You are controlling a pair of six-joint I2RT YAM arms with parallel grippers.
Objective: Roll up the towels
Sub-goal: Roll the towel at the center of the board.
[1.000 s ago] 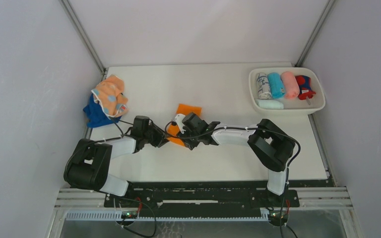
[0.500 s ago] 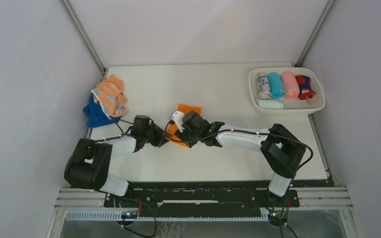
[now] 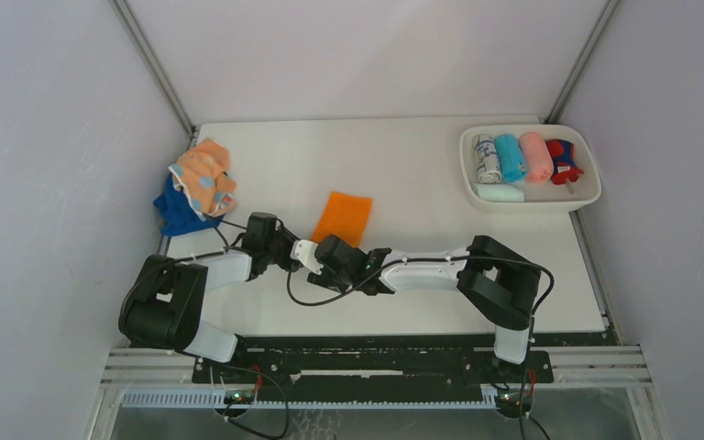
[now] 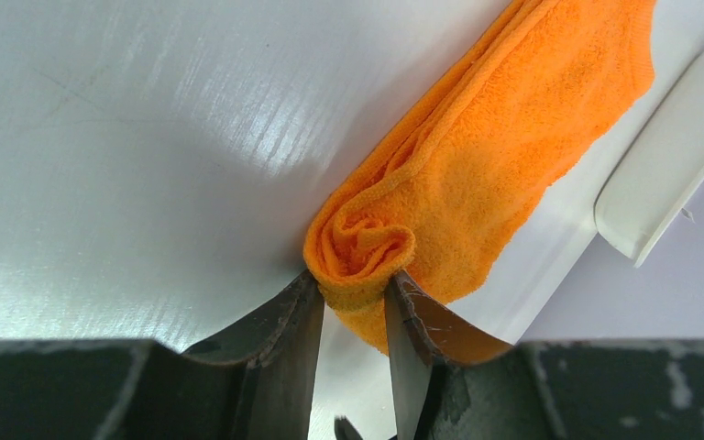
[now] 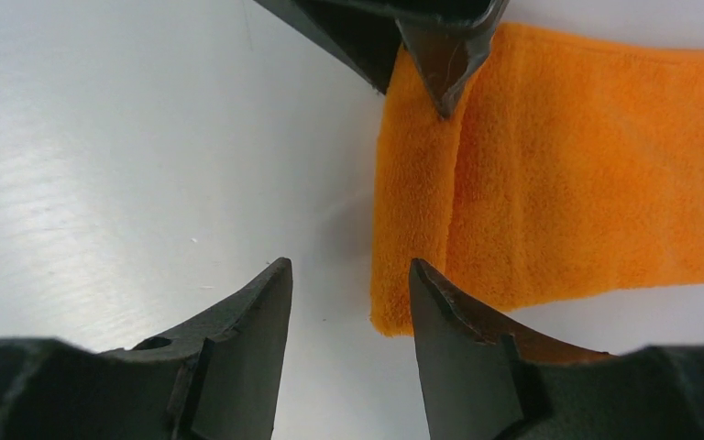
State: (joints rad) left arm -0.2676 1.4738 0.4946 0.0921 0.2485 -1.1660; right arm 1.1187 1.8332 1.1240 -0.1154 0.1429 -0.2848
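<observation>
An orange towel (image 3: 345, 216) lies flat mid-table, its near end curled into a small roll (image 4: 359, 247). My left gripper (image 4: 353, 286) is shut on that rolled end from the left side. In the top view the left gripper (image 3: 291, 249) sits at the towel's near corner. My right gripper (image 5: 348, 268) stands open over bare table with nothing between its fingers. The towel's folded near edge (image 5: 412, 229) lies just past the right fingertip (image 5: 422, 275). The left gripper's fingers (image 5: 440, 55) show at the top of the right wrist view, pinching the fold.
A white oval tray (image 3: 532, 204) at the back right holds rolled towels: turquoise (image 3: 511, 158), pink (image 3: 537, 156), pale mint (image 3: 500, 192) and others. A peach spotted towel (image 3: 203, 179) lies on a dark blue one (image 3: 178, 214) at the table's left edge.
My right gripper has opened, come off the orange towel's near end and drawn back to the near left. The left gripper keeps its hold in the same place.
</observation>
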